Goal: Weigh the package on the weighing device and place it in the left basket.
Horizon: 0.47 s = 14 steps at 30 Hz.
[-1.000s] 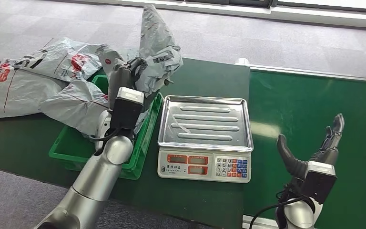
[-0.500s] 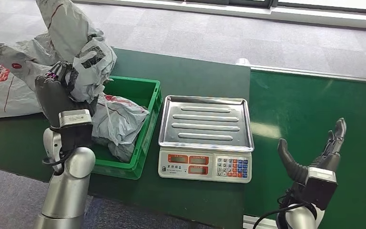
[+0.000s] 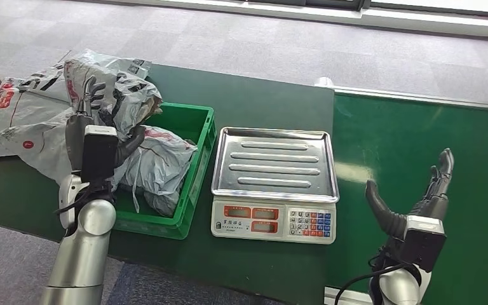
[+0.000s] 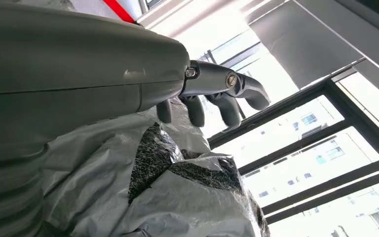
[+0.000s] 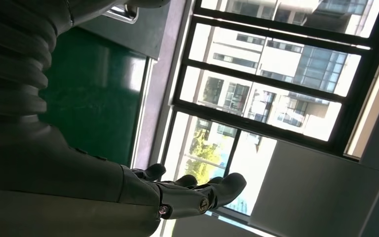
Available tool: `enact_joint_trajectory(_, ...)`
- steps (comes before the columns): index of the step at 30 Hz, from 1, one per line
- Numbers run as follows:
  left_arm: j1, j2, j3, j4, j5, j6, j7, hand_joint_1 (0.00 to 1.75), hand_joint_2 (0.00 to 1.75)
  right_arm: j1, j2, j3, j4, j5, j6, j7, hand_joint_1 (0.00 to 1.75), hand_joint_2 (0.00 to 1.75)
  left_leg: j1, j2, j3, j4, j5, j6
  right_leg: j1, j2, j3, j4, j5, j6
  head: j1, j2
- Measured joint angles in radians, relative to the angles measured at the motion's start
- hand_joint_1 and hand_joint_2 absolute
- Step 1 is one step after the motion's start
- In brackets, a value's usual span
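Down has come the left hand (image 3: 95, 111) with the grey package (image 3: 124, 95), which now rests at the green basket (image 3: 194, 184)'s far-left edge, fingers (image 4: 227, 101) spread and seemingly letting go, while the right hand (image 3: 419, 197) waits open, so the job looks nearly done.

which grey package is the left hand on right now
The crumpled grey package over the green basket's far-left corner, under the left hand; another lies inside the basket, others beyond it on the table.
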Motion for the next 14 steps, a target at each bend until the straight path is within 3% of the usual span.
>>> enact_joint_trajectory(14,0.002,0.021,-0.025,0.095,0.083,-0.042,-0.037,0.00,1.75,-0.011,0.000,0.000,0.004,-0.002,0.002,-0.001,0.00,1.75,0.000,0.000,0.000,0.000,0.000,0.000,0.000,0.000,0.000,0.000,0.000,0.000,0.000,0.000)
